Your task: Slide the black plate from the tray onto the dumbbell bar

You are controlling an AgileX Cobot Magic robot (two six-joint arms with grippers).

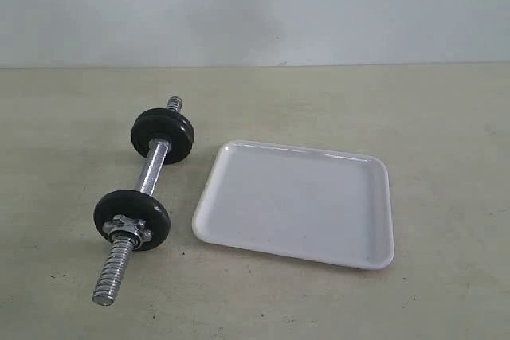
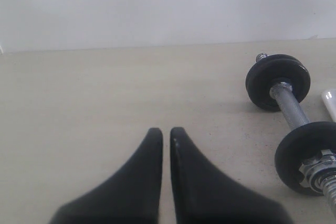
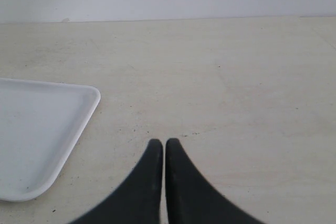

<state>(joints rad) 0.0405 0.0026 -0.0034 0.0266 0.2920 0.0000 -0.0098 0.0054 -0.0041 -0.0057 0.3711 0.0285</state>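
The white tray (image 1: 295, 201) lies right of centre on the table, and no disc shows inside it. Left of it lies the chrome dumbbell bar (image 1: 151, 166), angled away from me. Two black plates sit on its far end. Another black plate (image 1: 131, 218) sits nearer, held by the silver star nut (image 1: 130, 230). In the left wrist view my left gripper (image 2: 166, 132) is shut on nothing, with the bar (image 2: 291, 109) off to one side. My right gripper (image 3: 160, 142) is shut and empty beside the tray (image 3: 37, 135). Neither gripper shows in the exterior view.
The beige tabletop (image 1: 414, 109) runs back to a pale wall. A bare threaded end of the bar (image 1: 111, 276) points toward the table's front. A corner of the tray (image 2: 329, 103) shows just past the bar in the left wrist view.
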